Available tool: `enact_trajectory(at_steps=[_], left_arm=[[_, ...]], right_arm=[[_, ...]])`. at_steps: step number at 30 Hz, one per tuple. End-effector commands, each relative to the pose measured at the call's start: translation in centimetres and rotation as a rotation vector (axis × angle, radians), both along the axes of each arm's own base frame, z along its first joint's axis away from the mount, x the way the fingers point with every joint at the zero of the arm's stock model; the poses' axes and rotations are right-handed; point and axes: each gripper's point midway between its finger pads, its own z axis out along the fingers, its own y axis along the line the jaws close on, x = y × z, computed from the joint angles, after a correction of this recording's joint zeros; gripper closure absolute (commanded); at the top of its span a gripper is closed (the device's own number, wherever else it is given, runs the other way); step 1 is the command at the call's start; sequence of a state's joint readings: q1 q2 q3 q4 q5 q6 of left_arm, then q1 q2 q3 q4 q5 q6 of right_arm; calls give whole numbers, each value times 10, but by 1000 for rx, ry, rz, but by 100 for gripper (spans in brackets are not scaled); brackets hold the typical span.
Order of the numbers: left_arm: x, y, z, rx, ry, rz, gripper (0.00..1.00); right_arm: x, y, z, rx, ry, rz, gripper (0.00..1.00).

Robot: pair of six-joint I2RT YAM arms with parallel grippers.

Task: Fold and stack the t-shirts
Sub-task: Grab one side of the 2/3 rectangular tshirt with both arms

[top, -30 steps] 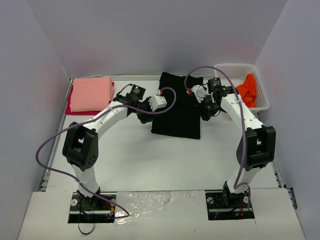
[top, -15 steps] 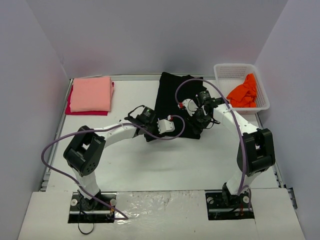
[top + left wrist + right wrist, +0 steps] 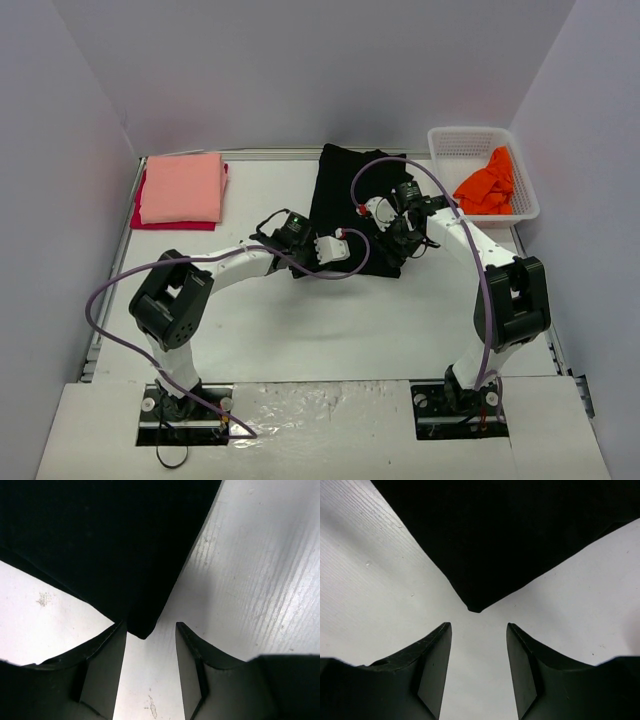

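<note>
A black t-shirt lies flat mid-table. My left gripper is at its near-left corner and my right gripper at its near-right corner. In the left wrist view the black t-shirt's corner tip sits just between the open fingertips of the left gripper, unpinched. In the right wrist view the black t-shirt's corner lies just ahead of the open right gripper. A folded salmon-pink t-shirt rests on a red one at the back left. An orange t-shirt lies crumpled in the basket.
The white mesh basket stands at the back right corner. Purple cables loop over both arms. Grey walls close the table on three sides. Bare white tabletop stretches between the black shirt and the arm bases.
Both grippers moved from the shirt's sides toward me, down to its near corners. Over the last half second they have hardly shifted.
</note>
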State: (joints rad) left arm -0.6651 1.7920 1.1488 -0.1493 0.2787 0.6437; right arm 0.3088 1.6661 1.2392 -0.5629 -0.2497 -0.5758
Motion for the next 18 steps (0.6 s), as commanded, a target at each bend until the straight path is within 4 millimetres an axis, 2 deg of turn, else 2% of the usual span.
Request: enact_trajectory(at_steps=[1, 12, 15, 18], left_arm=[[9, 3, 7, -3, -28, 15, 58], [19, 11, -10, 94, 28, 47, 63], [21, 9, -10, 91, 36, 51, 71], [21, 8, -10, 89, 52, 51, 85]], right_arm=[[-2, -4, -2, -24, 12, -11, 56], [-4, -9, -4, -42, 17, -23, 55], [-7, -10, -5, -43, 21, -23, 54], [-9, -13, -7, -51, 25, -28, 54]])
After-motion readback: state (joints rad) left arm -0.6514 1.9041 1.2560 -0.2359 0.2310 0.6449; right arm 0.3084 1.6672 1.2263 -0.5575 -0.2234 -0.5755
